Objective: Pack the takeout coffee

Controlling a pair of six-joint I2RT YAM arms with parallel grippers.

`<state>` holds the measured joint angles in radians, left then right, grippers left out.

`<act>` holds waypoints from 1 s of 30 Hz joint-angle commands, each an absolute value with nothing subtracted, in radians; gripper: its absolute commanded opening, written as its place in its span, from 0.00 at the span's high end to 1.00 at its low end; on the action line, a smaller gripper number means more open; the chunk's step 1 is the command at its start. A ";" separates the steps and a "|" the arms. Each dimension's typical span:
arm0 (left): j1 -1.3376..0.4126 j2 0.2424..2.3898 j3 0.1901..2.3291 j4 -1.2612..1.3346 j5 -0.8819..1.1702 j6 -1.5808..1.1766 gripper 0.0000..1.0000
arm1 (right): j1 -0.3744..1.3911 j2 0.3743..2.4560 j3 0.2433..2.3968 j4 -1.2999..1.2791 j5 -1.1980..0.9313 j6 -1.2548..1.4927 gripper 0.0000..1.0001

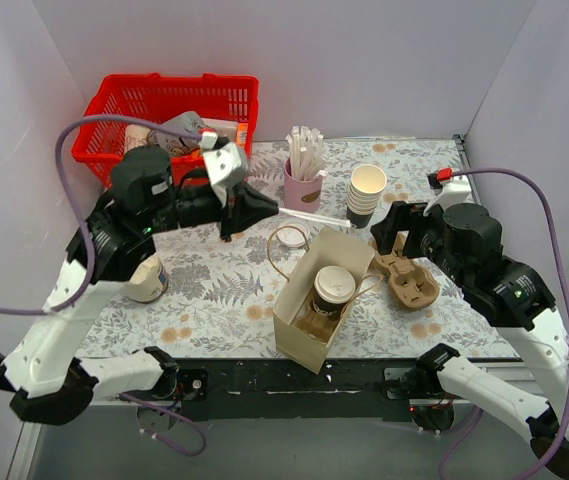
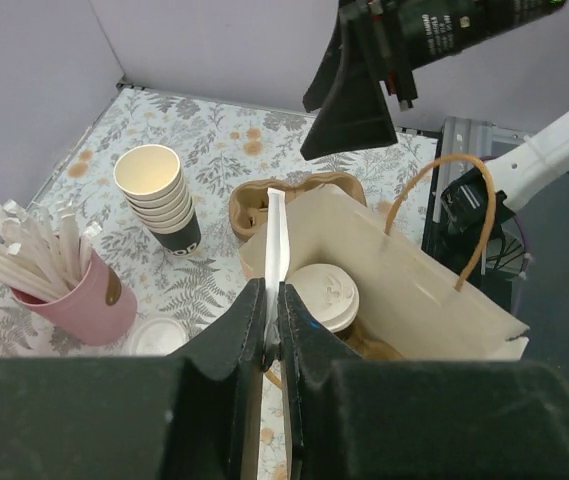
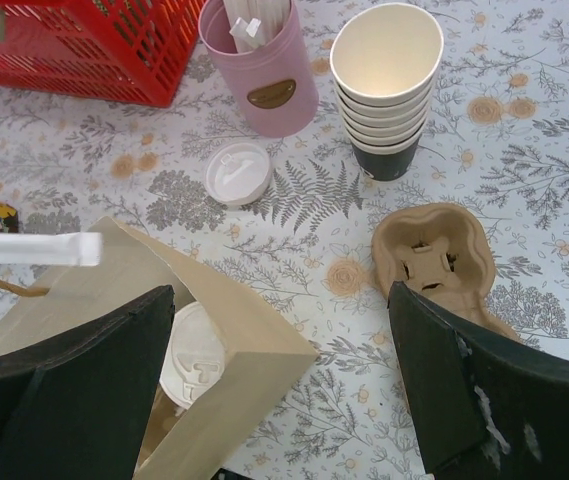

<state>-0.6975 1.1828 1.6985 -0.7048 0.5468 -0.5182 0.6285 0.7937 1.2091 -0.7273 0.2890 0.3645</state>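
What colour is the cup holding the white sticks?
Pink. The cup shows best in the right wrist view.

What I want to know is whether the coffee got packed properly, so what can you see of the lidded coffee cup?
The coffee cup is dark brown paper with a round white plastic lid that has a raised rim and is pressed on. It stands roughly upright down inside the open tan paper bag, near the middle. The bag's walls hide its base, so what it rests on is unclear. Nothing else visibly touches it.
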 commanded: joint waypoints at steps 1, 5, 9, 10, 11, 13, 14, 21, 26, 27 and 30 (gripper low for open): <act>-0.698 1.058 1.617 -0.673 0.591 -0.414 1.00 | 0.624 0.779 1.180 -0.684 0.304 0.348 0.04; -0.699 1.100 1.637 -0.778 0.568 -0.394 1.00 | 0.624 0.779 1.172 -0.681 0.304 0.348 0.04; -0.703 1.126 1.602 -0.819 0.610 -0.373 1.00 | 0.624 0.775 1.167 -0.678 0.301 0.350 0.04; -0.704 1.123 1.594 -0.825 0.614 -0.353 1.00 | 0.624 0.772 1.166 -0.678 0.302 0.348 0.04; -0.706 1.120 1.589 -0.853 0.623 -0.332 1.00 | 0.624 0.772 1.164 -0.678 0.305 0.347 0.04; -0.709 1.105 1.566 -0.857 0.665 -0.298 1.00 | 0.624 0.773 1.161 -0.678 0.313 0.348 0.04; -0.709 1.085 1.557 -0.850 0.676 -0.288 1.00 | 0.624 0.776 1.161 -0.677 0.313 0.344 0.04; -0.719 1.100 1.532 -0.910 0.704 -0.215 1.00 | 0.623 0.801 1.169 -0.677 0.292 0.328 0.04; -0.744 1.101 1.542 -0.907 0.808 -0.157 0.99 | 0.624 0.819 1.163 -0.676 0.270 0.319 0.04; -0.768 1.107 1.554 -0.911 0.802 -0.138 0.99 | 0.624 0.821 1.161 -0.676 0.267 0.319 0.04; -0.842 1.155 1.603 -0.926 0.749 -0.085 1.00 | 0.624 0.830 1.160 -0.673 0.258 0.311 0.04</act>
<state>-0.7631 1.1206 1.5352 -0.9001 0.7532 -0.1745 0.6285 0.8246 1.1641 -0.7223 0.2771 0.3340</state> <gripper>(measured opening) 0.063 0.961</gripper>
